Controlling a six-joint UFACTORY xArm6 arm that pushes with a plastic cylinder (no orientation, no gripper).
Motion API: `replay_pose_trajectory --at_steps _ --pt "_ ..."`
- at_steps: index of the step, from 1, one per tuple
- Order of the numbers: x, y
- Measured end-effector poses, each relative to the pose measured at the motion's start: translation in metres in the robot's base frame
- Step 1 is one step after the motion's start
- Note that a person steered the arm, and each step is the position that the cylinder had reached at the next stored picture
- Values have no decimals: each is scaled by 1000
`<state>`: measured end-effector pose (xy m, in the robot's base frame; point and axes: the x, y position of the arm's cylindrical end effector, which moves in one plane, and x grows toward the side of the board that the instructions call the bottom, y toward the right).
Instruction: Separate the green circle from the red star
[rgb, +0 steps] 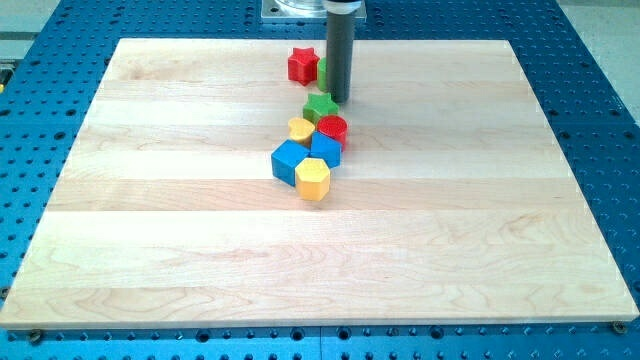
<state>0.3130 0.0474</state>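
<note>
The red star (302, 65) lies near the view's top centre of the wooden board (150, 200). The green circle (322, 70) sits right beside it on its right and is mostly hidden behind my rod; only a thin green edge shows. My tip (341, 100) rests on the board just right of and below the green circle, and just above the green star (320, 106).
Below the tip is a cluster: a green star, a red cylinder (333, 129), a yellow block (301, 130), two blue blocks (326, 148) (290, 161) and a yellow hexagon (313, 178). Blue perforated table (40, 60) surrounds the board.
</note>
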Motion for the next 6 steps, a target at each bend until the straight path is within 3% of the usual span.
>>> replay_pose_trajectory --at_steps 1,2,3,5,6 --pt "-48 29" --pt "-83 12" --pt "-66 -63" --pt "-21 -29" --pt "16 -50"
